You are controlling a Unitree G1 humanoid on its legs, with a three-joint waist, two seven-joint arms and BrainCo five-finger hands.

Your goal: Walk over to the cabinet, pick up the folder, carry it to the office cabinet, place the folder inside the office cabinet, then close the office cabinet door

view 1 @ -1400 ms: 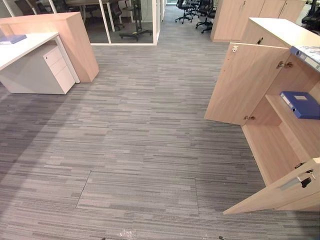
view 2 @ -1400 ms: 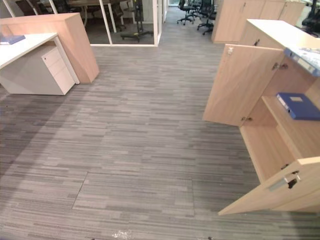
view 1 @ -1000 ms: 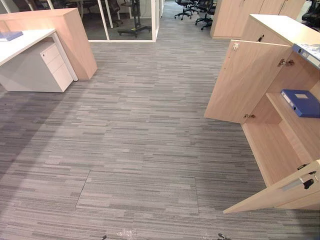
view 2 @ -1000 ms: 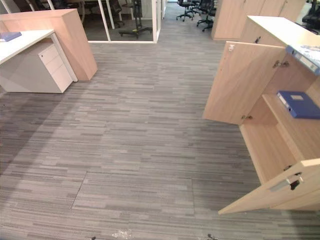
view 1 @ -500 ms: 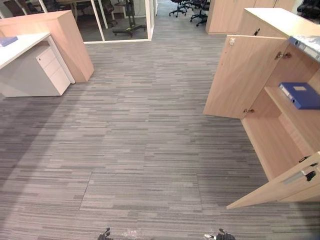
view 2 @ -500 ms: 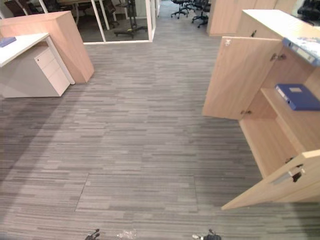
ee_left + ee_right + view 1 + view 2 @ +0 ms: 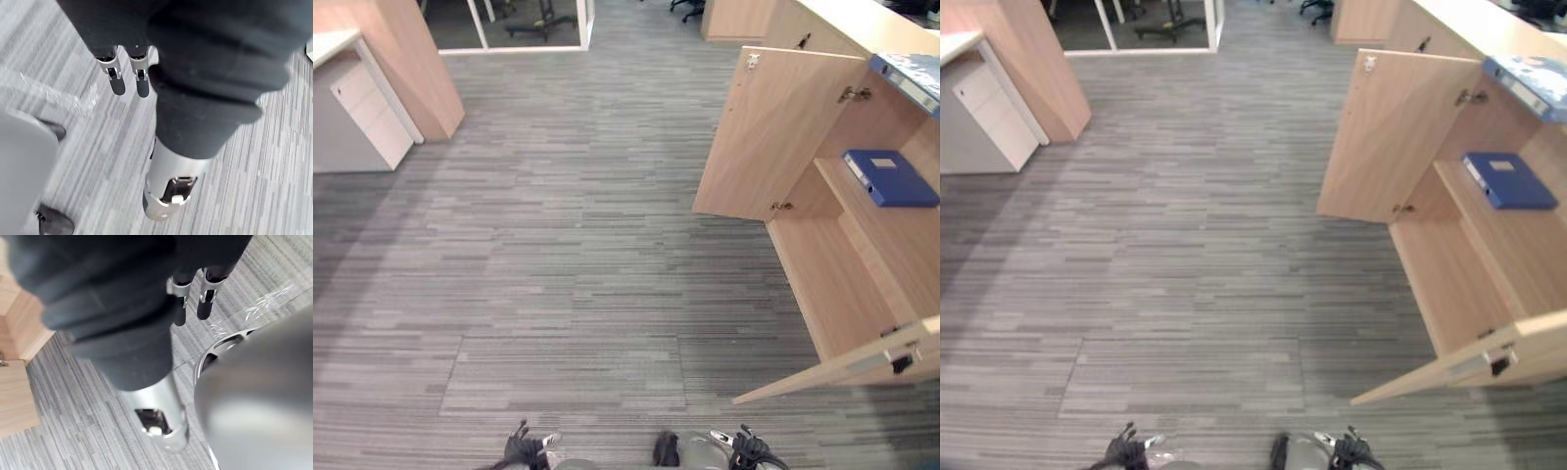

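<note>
**Left eye view.** The office cabinet (image 7: pixel 773 132) stands at the right with both doors swung open. The blue folder (image 7: pixel 889 178) lies flat on its upper shelf (image 7: pixel 891 245), well apart from both hands. A pale binder (image 7: pixel 913 80) lies on the cabinet top. The left robot hand (image 7: pixel 524 448) and the right robot hand (image 7: pixel 751 452) show at the lower edge, over grey striped carpet (image 7: pixel 568 245).

**Right eye view.** A white drawer pedestal (image 7: pixel 984 113) stands at the upper left, beside a wooden partition (image 7: pixel 1038 59).

**Left wrist view.** The fingers (image 7: pixel 116 78) hang straight and relaxed, thumb apart, holding nothing.

**Right wrist view.** The fingers (image 7: pixel 178 303) are likewise extended and loosely spread, and the hand is empty.
</note>
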